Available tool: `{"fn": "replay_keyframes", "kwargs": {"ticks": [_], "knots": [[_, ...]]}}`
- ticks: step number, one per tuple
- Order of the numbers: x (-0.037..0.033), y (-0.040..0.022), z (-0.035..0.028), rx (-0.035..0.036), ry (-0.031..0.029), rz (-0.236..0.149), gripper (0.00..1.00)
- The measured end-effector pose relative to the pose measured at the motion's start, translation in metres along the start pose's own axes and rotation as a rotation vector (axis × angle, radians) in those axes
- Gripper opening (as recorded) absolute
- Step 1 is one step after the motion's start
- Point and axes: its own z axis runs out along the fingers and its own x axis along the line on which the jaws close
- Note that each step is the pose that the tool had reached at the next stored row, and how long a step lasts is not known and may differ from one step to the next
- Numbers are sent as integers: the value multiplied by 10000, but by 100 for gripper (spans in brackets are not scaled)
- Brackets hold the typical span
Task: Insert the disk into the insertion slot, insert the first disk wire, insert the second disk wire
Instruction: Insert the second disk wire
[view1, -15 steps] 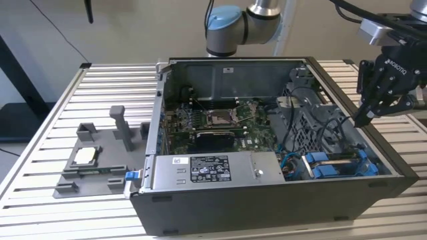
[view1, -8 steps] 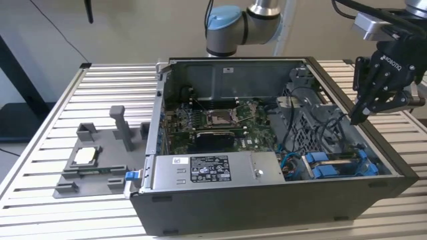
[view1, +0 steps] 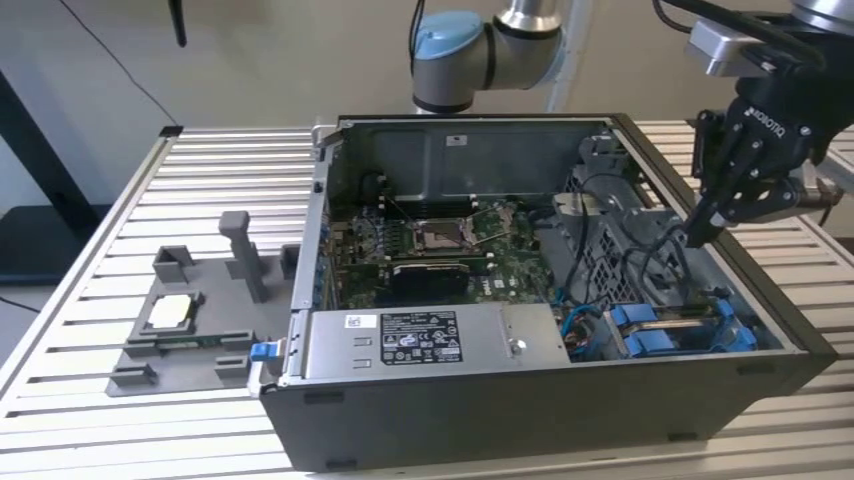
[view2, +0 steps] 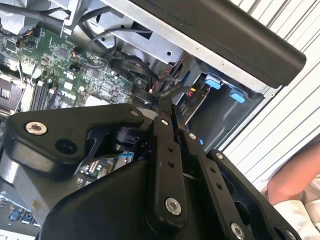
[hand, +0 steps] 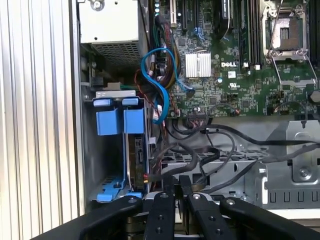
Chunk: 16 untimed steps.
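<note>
The disk (hand: 135, 159) stands on edge in the insertion slot (hand: 107, 165), its blue carrier tabs (hand: 121, 121) pointing up. In the exterior view the disk (view1: 667, 332) sits at the near right corner of the open computer case (view1: 534, 410). My gripper (view1: 698, 236) hangs just above the tangle of black wires behind the disk. In both wrist views its fingers (hand: 163, 186) are drawn close together on a black disk wire (hand: 165, 172). The same gripper (view2: 168, 107) pinches the wire beside the blue tabs (view2: 213, 80).
A green motherboard (view1: 441, 240) fills the case floor, and a labelled power-supply box (view1: 400, 340) lies along its near wall. A blue cable (hand: 159, 85) loops next to the bay. A grey fixture (view1: 200, 310) stands on the slatted table (view1: 80, 330). A person's arm (view2: 295, 186) is outside the case.
</note>
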Motion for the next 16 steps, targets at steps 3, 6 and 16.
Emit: {"fn": "replay_keyframes", "kwargs": {"ticks": [3,6,16], "knots": [[-4,52,1,0,-1,14,16],[-6,106,4,0,-2,24,16],[0,229,16,16,41,29,16]]}}
